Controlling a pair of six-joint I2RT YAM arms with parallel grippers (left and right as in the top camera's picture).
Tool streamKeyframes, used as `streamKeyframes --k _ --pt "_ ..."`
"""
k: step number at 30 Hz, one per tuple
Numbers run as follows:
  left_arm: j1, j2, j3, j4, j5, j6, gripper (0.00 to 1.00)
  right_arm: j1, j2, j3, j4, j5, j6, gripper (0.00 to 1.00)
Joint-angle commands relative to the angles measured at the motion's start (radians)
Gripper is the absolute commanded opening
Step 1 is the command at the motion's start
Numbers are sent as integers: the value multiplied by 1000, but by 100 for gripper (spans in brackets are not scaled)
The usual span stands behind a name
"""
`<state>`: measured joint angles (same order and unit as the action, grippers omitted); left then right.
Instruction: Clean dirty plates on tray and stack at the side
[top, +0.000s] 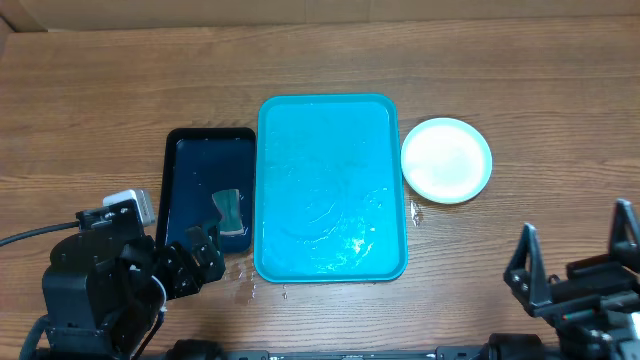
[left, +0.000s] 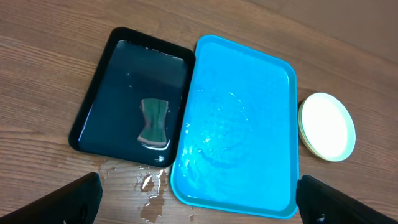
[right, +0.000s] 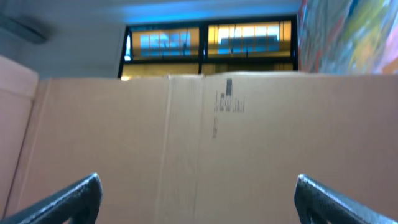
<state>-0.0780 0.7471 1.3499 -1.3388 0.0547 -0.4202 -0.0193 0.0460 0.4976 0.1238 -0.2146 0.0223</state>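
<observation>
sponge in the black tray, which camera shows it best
Left wrist view: the sponge lies whole and large in the black tray, its pinched-waist shape clear. Overhead shows it whole too, but smaller. The right wrist view shows only a cardboard wall, no sponge.

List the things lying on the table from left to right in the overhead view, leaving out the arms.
black tray → turquoise tray → stack of plates. The sponge lies inside the black tray, so it has no place of its own in the order.
</observation>
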Motion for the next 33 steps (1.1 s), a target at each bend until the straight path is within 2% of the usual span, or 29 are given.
streamKeyframes --k 1,6,16,23,27,33 --pt "1 -2 9 4 -14 -14 100 -3 -43 -117 70 -8 0 100" --pt "1 -2 9 4 -14 -14 100 -3 -43 -235 142 -8 3 100" --pt "1 -2 9 4 -14 -14 100 -3 -43 -460 160 -7 4 100" --pt "1 -2 9 4 -14 -14 100 -3 -43 -490 143 34 8 100" --pt "1 -2 9 4 -14 -14 100 -3 -43 -490 72 84 44 100" --pt "1 -2 9 4 -14 -14 100 -2 -43 -490 -176 102 82 100"
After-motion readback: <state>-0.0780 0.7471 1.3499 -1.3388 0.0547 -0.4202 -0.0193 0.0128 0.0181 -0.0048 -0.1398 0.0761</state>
